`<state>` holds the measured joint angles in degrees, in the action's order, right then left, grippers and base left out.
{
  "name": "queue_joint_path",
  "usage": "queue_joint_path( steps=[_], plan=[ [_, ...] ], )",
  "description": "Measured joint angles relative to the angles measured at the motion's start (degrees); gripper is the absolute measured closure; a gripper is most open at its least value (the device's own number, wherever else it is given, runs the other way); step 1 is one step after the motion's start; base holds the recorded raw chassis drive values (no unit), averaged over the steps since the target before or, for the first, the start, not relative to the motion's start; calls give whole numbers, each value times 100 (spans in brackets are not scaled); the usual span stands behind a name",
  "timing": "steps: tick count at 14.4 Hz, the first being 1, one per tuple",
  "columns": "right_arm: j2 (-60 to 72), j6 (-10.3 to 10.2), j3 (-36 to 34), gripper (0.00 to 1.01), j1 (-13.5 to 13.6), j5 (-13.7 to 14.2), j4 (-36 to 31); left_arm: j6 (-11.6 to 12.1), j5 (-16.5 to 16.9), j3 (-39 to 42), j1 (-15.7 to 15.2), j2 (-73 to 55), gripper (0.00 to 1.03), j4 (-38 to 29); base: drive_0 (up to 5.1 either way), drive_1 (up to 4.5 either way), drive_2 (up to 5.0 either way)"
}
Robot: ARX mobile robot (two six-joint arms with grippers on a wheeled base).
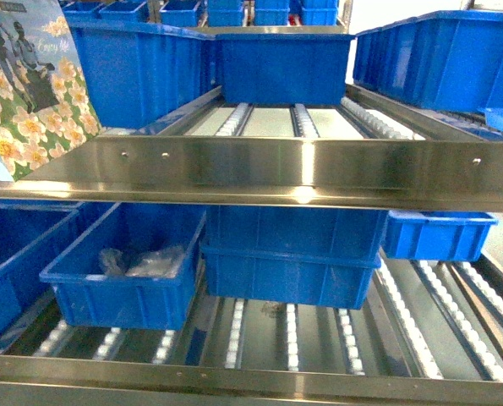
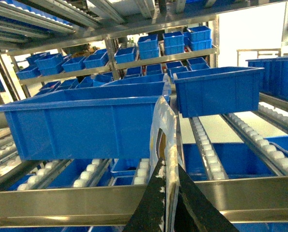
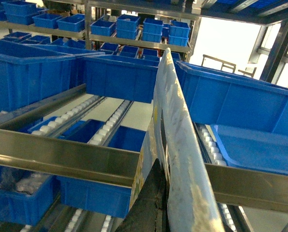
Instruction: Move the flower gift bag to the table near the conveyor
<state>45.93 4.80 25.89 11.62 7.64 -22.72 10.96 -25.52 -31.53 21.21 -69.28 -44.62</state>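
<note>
Both grippers, left [image 2: 169, 193] and right [image 3: 162, 203], pinch the bag [image 3: 170, 135] mid-carry before the conveyor [image 1: 268, 161]; next, swing toward the unseen surface.

What you can see of the robot's own body is very little. In the left wrist view, the left gripper [image 2: 169, 203] shows two black fingers [image 2: 151, 205], flat and tapering to narrow tips, their faces scuffed with pale specks and scratches (most plainly on the left one). In the right wrist view, the right gripper [image 3: 158, 203] shows the same matt black fingers [image 3: 151, 200], lightly worn along the edges. You see no cables, screws or markings in any view.
</note>
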Motion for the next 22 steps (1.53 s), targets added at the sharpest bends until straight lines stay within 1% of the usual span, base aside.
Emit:
queue_joint_path(
  steps=[22],
  plan=[
    [-28, 0, 0, 99, 0, 2, 9, 0, 0, 0, 0, 4, 101, 4, -494, 247, 244]
  ],
)
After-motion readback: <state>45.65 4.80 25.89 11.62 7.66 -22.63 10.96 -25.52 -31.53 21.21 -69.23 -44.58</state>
